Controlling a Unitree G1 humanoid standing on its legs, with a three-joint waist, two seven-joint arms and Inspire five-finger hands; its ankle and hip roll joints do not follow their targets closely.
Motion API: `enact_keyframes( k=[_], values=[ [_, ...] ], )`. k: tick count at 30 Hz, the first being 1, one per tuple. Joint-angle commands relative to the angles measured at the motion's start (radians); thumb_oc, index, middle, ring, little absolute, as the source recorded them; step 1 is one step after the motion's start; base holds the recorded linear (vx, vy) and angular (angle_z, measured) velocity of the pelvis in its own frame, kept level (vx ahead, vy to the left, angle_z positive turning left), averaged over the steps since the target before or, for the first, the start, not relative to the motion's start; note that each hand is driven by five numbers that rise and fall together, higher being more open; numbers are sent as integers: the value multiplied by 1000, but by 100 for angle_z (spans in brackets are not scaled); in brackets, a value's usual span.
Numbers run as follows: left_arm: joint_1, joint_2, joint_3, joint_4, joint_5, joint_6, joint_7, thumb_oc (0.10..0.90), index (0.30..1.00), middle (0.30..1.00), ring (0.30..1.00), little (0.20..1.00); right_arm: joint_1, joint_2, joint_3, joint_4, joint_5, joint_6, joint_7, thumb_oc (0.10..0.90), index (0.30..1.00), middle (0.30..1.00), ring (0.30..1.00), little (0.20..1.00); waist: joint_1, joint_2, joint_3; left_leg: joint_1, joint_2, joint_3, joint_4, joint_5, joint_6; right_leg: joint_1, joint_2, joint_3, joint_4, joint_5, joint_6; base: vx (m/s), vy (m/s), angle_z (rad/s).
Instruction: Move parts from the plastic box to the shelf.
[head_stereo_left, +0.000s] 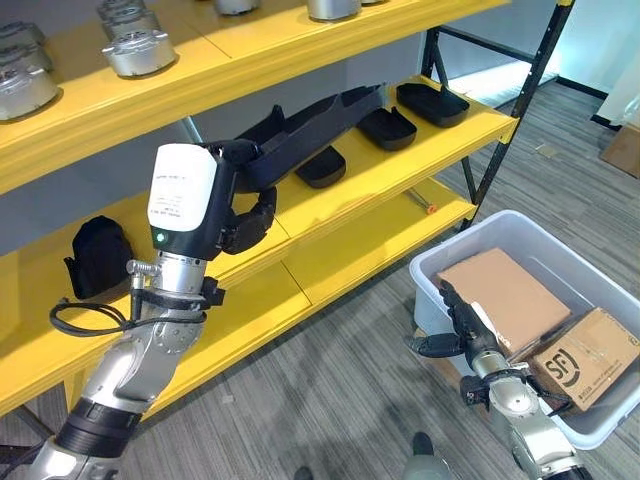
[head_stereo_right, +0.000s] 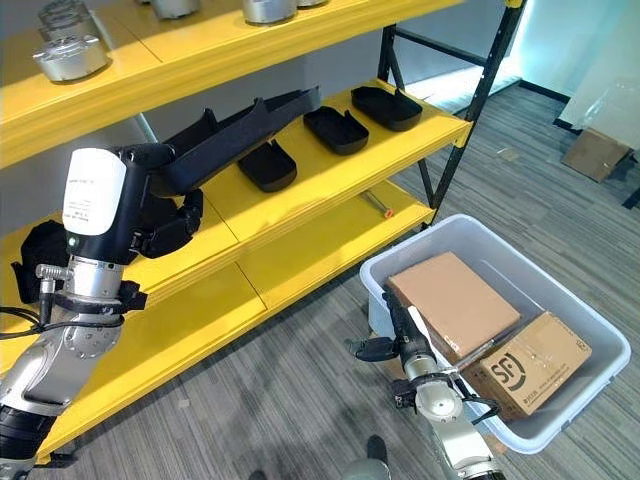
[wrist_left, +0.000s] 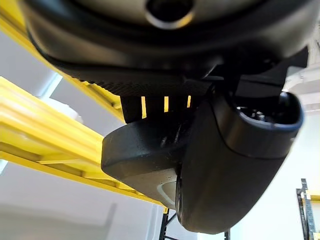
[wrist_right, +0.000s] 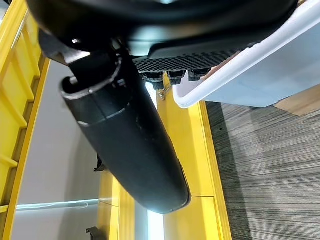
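Your inventory, largest item first.

Yellow shelf (head_stereo_left: 330, 255): several tiers on a black frame, standing on grey striped flooring.

Plastic box (head_stereo_right: 590, 330): pale grey, on a cardboard box to the right of the shelf. It holds two cardboard boxes, a flat one (head_stereo_right: 455, 300) and a printed one (head_stereo_right: 528, 365) nearer the robot.

Long black part (head_stereo_left: 310, 125): a curved, channel-shaped piece. Your left hand (head_stereo_left: 245, 215) grips its near end with fingers curled round it, holding it up in front of the middle tier; its far end reaches out over that tier. Whether that end touches the shelf you cannot tell. In the left wrist view the dark part (wrist_left: 145, 160) sits right against the thumb (wrist_left: 235, 165).

Black trays on the middle tier: three shallow ones, one (head_stereo_left: 322, 166) just beside the long part, one (head_stereo_left: 388, 128) further right, one (head_stereo_left: 432, 103) near the shelf's right end.

Black pouch-like item (head_stereo_left: 97, 256): on the middle tier, left of your raised arm.

Silver metal parts (head_stereo_left: 138, 48): on the top tier.

Right hand (head_stereo_left: 462, 322): low at the near-left rim of the plastic box, fingers straight, thumb out to the side, holding nothing.
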Motion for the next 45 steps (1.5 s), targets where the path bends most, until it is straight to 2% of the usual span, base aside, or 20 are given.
enact_keyframes(
  k=[1,6,9,16,18,27,32,33,35,36,38,39,40,42,43,44,45],
  values=[
    [-66,46,165,-60,2,-36,129,400,300,300,300,300,-94,-32,17,-84,-28,-68,-14,900,1000,1000,1000,1000,18,0,-86,-1,85,92,-7,24,-3,11,5,-38,98,-117,4,-6,41,11],
    [-6,39,212,-36,13,-48,140,400,300,300,300,300,-95,-31,30,-84,-16,-48,-6,900,1000,1000,1000,1000,51,-15,-91,-16,88,87,-2,28,-4,29,4,-60,78,-110,10,0,59,6],
    [32,18,227,-28,6,-78,124,400,300,300,300,300,-97,-32,28,-84,-11,-39,3,900,1000,1000,1000,1000,73,-30,-91,-28,82,77,5,27,0,36,5,-73,71,-106,11,-16,95,13],
    [96,-19,254,-46,24,-94,124,400,300,300,300,300,-90,-37,13,-80,-34,-48,36,900,1000,1000,1000,1000,95,-47,-93,-27,72,80,2,25,3,46,-5,-92,44,-84,22,-6,85,5],
    [125,-22,281,-25,46,-91,160,400,300,300,300,300,-89,-43,22,-85,-65,-43,63,900,1000,1000,1000,1000,110,-55,-95,-27,59,89,-4,23,9,52,-13,-106,27,-70,32,-18,149,-1],
    [168,-23,320,-15,55,-97,164,400,300,300,300,300,-92,-44,17,-94,-50,-67,62,900,1000,1000,1000,1000,148,-73,-91,-39,25,83,9,6,29,59,-42,-132,-4,-34,57,-20,126,4],
    [185,-8,337,-14,56,-118,156,400,300,300,300,300,-98,-26,16,-95,-53,-101,69,900,1000,1000,1000,1000,169,-77,-94,-38,-9,98,12,-12,50,55,-81,-151,-43,40,75,-32,238,6],
    [177,9,333,-7,44,-111,159,400,300,300,300,300,-101,-15,22,-87,-66,-111,74,900,1000,1000,1000,1000,176,-74,-94,-32,-24,114,0,-12,58,43,-101,-179,-53,87,84,-62,257,2],
    [176,22,334,-12,38,-106,171,400,300,300,300,300,-106,-3,28,-79,-65,-119,80,900,1000,1000,1000,1000,182,-72,-88,-22,-36,128,-7,-19,65,14,-118,-209,-21,131,93,-52,196,-3],
    [177,26,337,-14,37,-108,173,400,300,300,300,300,-107,4,29,-70,-66,-127,81,900,1000,1000,1000,1000,185,-71,-85,-14,-43,129,-14,-27,72,2,-112,-202,12,123,93,-25,169,-13],
    [162,14,328,-16,57,-120,170,400,300,300,300,300,-104,2,21,-66,-57,-138,78,900,1000,1000,1000,1000,170,-68,-86,-24,-64,100,-18,-33,96,-10,-48,-148,58,49,77,8,133,-19],
    [158,12,326,-16,60,-120,170,400,300,300,300,300,-103,0,20,-68,-55,-138,76,900,1000,1000,1000,1000,167,-68,-86,-26,-66,95,-18,-34,99,-13,-34,-140,68,34,72,28,113,3],
    [146,4,318,-21,67,-113,169,400,300,300,300,300,-97,-7,13,-81,-55,-140,76,900,1000,1000,1000,1000,156,-68,-86,-34,-80,78,-16,-35,112,-23,25,-113,104,-22,52,22,126,27],
    [138,-2,318,-18,58,-103,182,400,300,300,300,300,-92,-18,2,-94,-65,-144,90,900,1000,1000,1000,1000,153,-69,-91,-46,-98,71,-19,-29,124,-38,84,-110,152,-69,22,17,136,32],
    [139,-11,319,-14,58,-113,192,400,300,300,300,300,-87,-29,-5,-100,-54,-139,95,900,1000,1000,1000,1000,149,-72,-91,-49,-114,51,-19,-35,128,-35,130,-88,163,-104,-3,26,72,13],
    [140,-15,319,-13,58,-119,194,400,300,300,300,300,-85,-33,-9,-101,-50,-139,94,900,1000,1000,1000,1000,147,-73,-94,-55,-119,40,-22,-29,129,-37,152,-73,157,-109,-17,104,57,20],
    [140,-28,310,-8,56,-132,196,400,300,300,300,300,-74,-41,-20,-99,-42,-137,91,900,1000,1000,1000,1000,131,-77,-96,-56,-138,0,-25,-29,132,-28,208,-10,132,-129,-48,131,21,19]
  ],
)
